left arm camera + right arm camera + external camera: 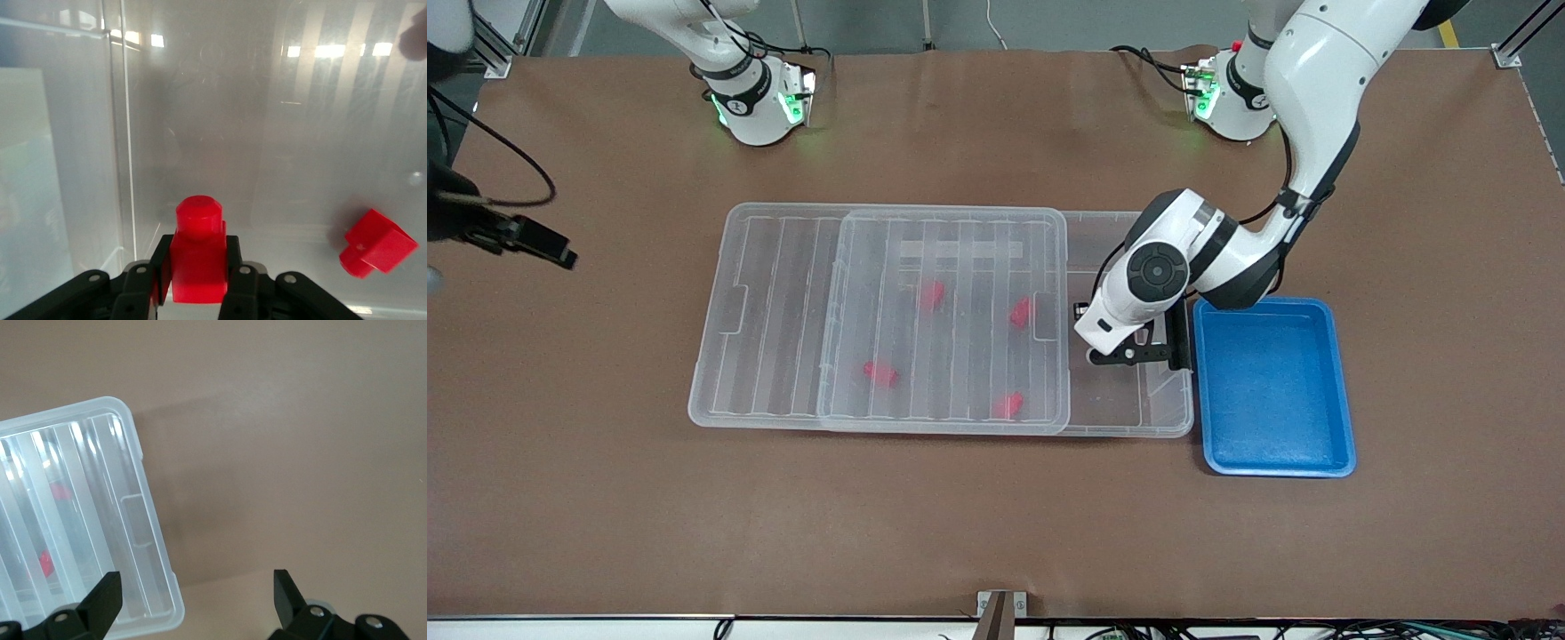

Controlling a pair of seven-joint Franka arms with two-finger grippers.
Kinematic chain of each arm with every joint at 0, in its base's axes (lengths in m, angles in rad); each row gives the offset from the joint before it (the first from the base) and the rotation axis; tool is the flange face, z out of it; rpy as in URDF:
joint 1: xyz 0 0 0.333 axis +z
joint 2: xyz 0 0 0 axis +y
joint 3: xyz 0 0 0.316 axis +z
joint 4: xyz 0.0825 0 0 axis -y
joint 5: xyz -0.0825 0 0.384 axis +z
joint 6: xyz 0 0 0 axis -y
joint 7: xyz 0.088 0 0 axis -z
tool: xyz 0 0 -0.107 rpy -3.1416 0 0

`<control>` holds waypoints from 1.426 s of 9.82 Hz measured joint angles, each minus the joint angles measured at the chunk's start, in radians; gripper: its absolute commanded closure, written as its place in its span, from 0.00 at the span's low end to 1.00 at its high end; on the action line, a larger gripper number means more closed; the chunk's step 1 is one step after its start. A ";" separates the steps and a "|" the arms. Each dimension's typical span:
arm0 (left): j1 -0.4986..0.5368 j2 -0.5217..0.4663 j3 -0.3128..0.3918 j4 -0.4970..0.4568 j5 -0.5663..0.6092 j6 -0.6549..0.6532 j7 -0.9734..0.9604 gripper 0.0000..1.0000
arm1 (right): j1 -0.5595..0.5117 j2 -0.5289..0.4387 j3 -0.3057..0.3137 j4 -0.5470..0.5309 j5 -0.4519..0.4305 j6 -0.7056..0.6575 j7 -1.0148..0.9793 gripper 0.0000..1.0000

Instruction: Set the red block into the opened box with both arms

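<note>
The clear box (1138,432) lies mid-table, and its ribbed lid (960,236) is slid toward the right arm's end, so the end by the blue tray is uncovered. My left gripper (1138,356) reaches down into that uncovered end. In the left wrist view it (198,260) is shut on a red block (198,250) held upright over the box floor. Another red block (377,243) lies on that floor. Several red blocks (931,295) show through the lid. My right gripper (543,244) hangs open and empty (197,587) over bare table beside the lid's corner (143,520).
An empty blue tray (1272,464) stands right against the box's uncovered end, toward the left arm's end of the table. Brown table surface surrounds the box and tray. Both arm bases stand along the table edge farthest from the front camera.
</note>
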 measured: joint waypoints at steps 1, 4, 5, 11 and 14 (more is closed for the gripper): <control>0.000 0.022 0.000 -0.001 0.017 0.014 0.000 1.00 | -0.011 -0.017 -0.009 0.009 0.000 -0.025 0.000 0.00; 0.000 0.076 0.000 -0.002 0.024 0.059 0.000 0.95 | -0.033 -0.015 -0.007 0.017 0.000 -0.032 0.000 0.00; -0.001 0.089 0.000 -0.003 0.025 0.065 0.000 0.76 | -0.033 -0.014 -0.004 0.018 0.001 -0.032 0.000 0.00; 0.003 0.100 0.000 0.005 0.025 0.074 0.000 0.00 | -0.046 -0.013 -0.002 0.074 0.002 -0.069 -0.026 0.00; 0.016 0.073 0.000 0.008 0.025 0.048 0.000 0.00 | -0.046 -0.012 -0.001 0.099 0.002 -0.093 -0.059 0.00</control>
